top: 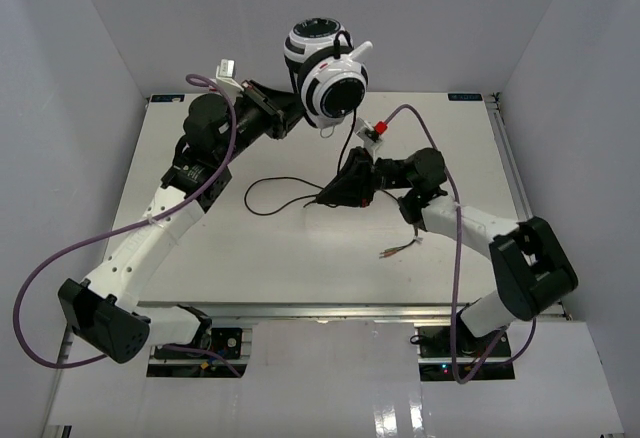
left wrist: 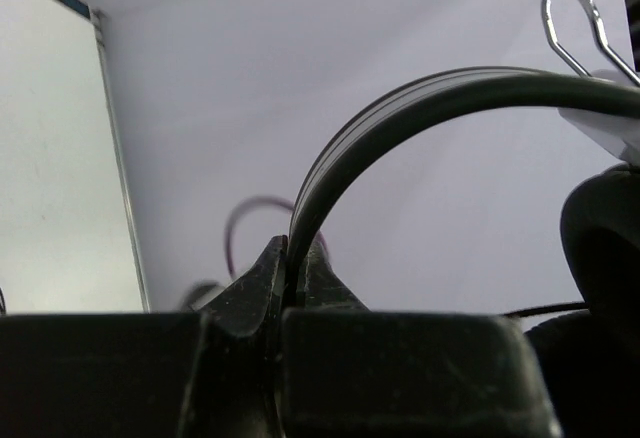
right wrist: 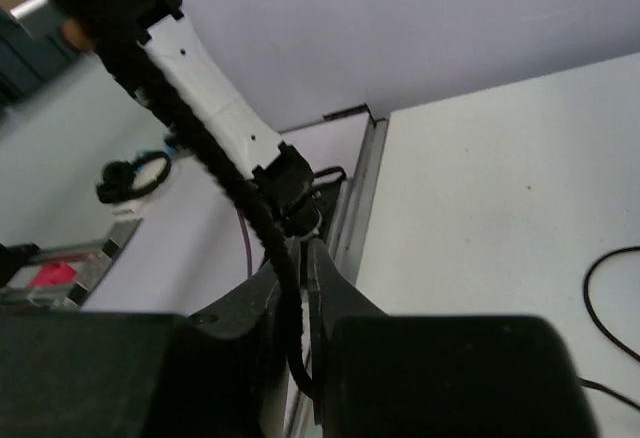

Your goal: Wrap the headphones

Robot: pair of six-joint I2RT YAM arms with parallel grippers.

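Note:
The headphones (top: 325, 66), white with black ear pads, hang in the air over the table's far edge. My left gripper (top: 292, 108) is shut on their headband; in the left wrist view the dark arch (left wrist: 400, 108) rises from between the closed jaws (left wrist: 290, 255), with an ear pad (left wrist: 600, 228) at the right. The thin black cord drops from the headphones to my right gripper (top: 337, 192), which is shut on it. In the right wrist view the cord (right wrist: 190, 118) passes between the jaws (right wrist: 298, 258). A loop (top: 249, 196) and the frayed end (top: 400, 249) lie on the table.
The white table (top: 300, 258) has raised rails at its edges, with grey walls on three sides. Thick purple robot cables (top: 40, 268) (top: 455, 288) arc beside the left arm and along the right arm. A metal clip (left wrist: 575, 18) sits on the headphones.

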